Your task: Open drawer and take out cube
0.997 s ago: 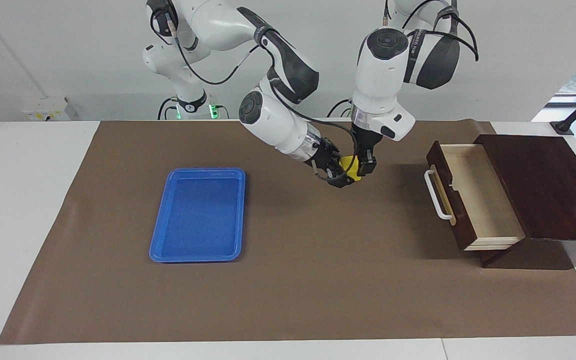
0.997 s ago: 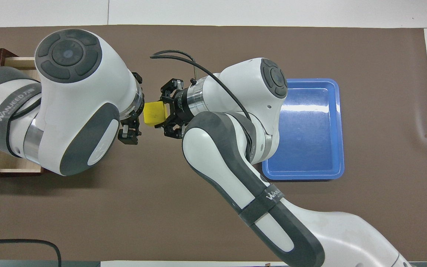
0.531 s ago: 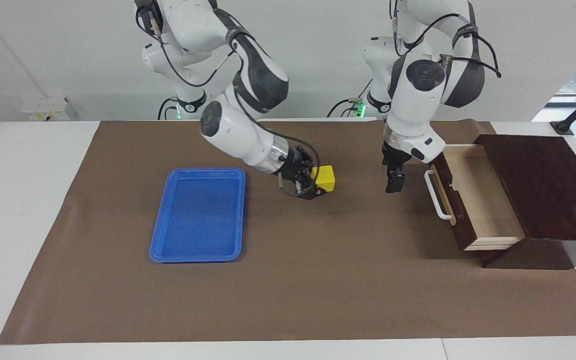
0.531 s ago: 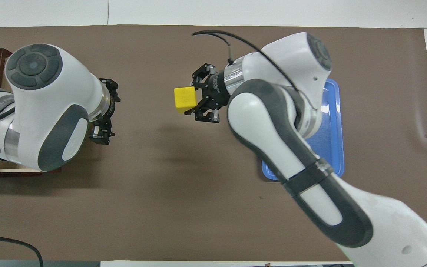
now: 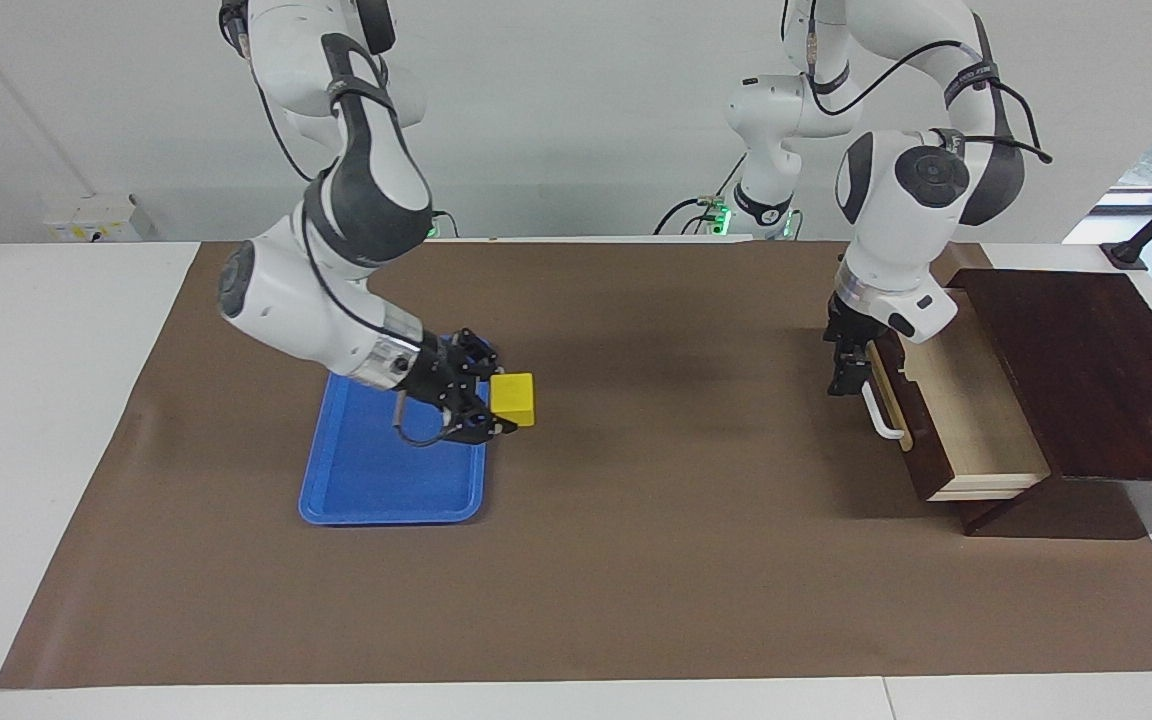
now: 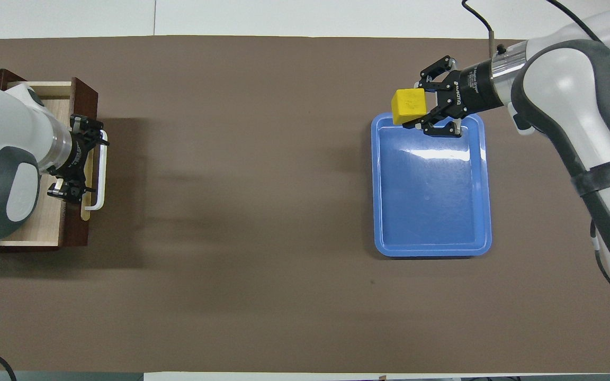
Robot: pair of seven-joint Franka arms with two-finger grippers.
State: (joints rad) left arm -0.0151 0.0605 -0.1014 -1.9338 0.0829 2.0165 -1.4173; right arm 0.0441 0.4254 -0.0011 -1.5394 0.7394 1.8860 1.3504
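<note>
The small yellow cube is held in the air in my right gripper, which is shut on it. It hangs over the blue tray's edge toward the left arm's end of the table. The overhead view shows the cube in the right gripper at a corner of the tray. The drawer stands pulled out, its pale interior showing nothing inside. My left gripper is at the drawer's white handle. In the overhead view the left gripper is over the drawer front.
The dark wooden box stands at the left arm's end of the table. A brown mat covers the table between box and tray. The tray holds nothing.
My left gripper drew back to the drawer handle. My right gripper carried the cube from the table's middle to over the tray's edge.
</note>
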